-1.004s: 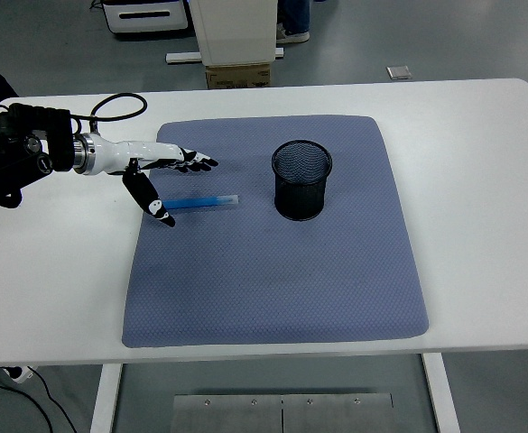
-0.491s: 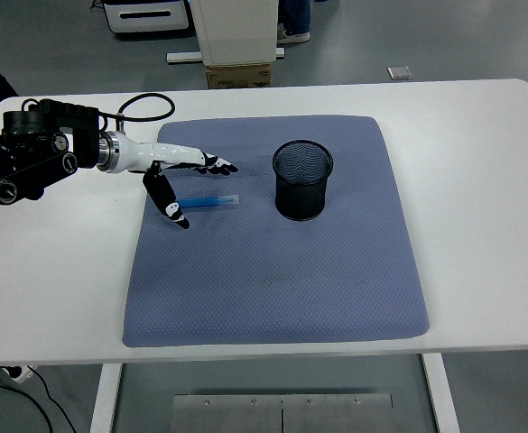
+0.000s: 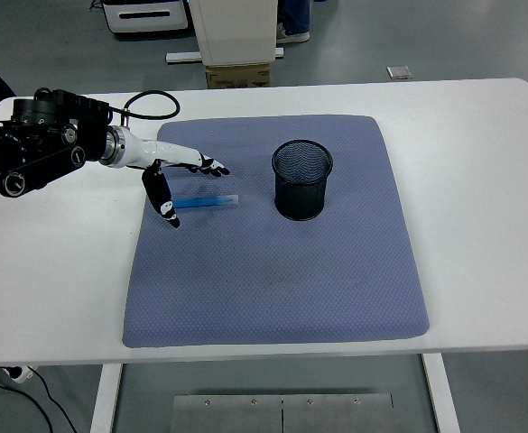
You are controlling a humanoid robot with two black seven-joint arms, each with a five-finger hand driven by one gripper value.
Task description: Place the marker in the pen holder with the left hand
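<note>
A blue marker (image 3: pixel 207 202) lies flat on the blue-grey mat (image 3: pixel 273 271), left of a black mesh pen holder (image 3: pixel 301 179) that stands upright near the mat's middle back. My left hand (image 3: pixel 188 186) reaches in from the left edge over the mat's left part. Its fingers (image 3: pixel 207 166) are spread just beyond the marker and the thumb (image 3: pixel 165 207) points down beside its left end. The hand holds nothing. The right arm does not show.
The mat covers the middle of the white table (image 3: pixel 480 162). A black cable (image 3: pixel 151 104) loops behind my left forearm. Beyond the table's far edge stand a cardboard box (image 3: pixel 237 74) and a white cabinet base (image 3: pixel 236 32).
The left hand moved right over the marker's left end, then drew back slightly to the left and lowered a little. The marker and pen holder have not moved.
</note>
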